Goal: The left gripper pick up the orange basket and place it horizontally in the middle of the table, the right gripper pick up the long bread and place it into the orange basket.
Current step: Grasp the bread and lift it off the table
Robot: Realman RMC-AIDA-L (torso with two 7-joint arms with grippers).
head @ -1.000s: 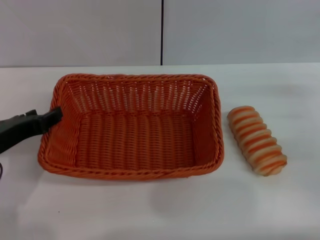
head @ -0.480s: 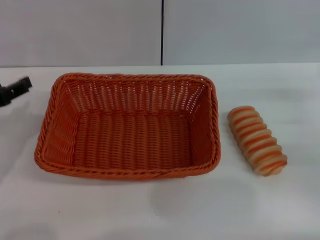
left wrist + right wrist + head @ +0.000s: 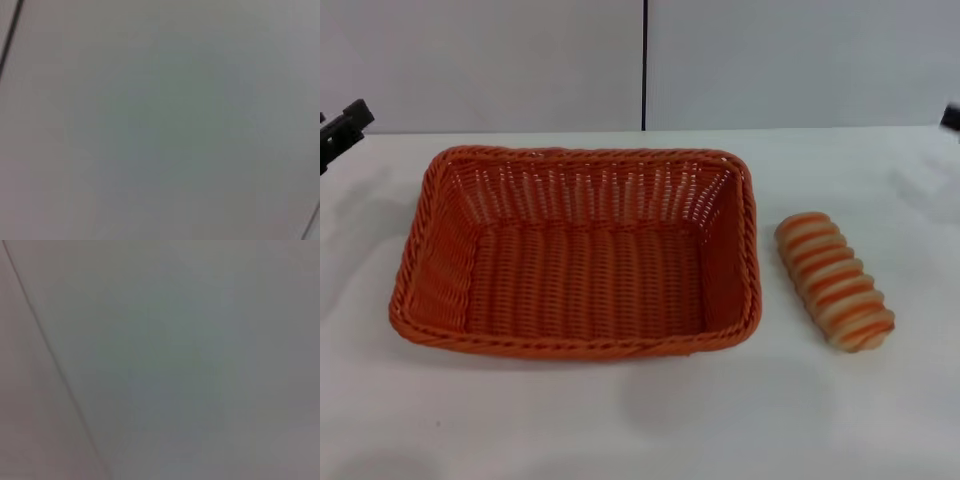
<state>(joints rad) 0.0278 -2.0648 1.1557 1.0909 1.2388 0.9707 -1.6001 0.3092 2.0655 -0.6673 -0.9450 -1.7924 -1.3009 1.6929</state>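
White table (image 3: 620,420) was seen stretching before a grey wall (image 3: 800,60) marked by a dark vertical seam (image 3: 644,65). The orange basket (image 3: 578,252) was set flat and lengthwise near the middle of the table, with nothing inside it. The long bread (image 3: 834,280) was laid on the table just beside the basket's right end, apart from it. The left gripper (image 3: 342,128) was seen at the far left edge, clear of the basket; whether its fingers were open could not be told. Only a dark tip of the right gripper (image 3: 951,117) was shown at the right edge.
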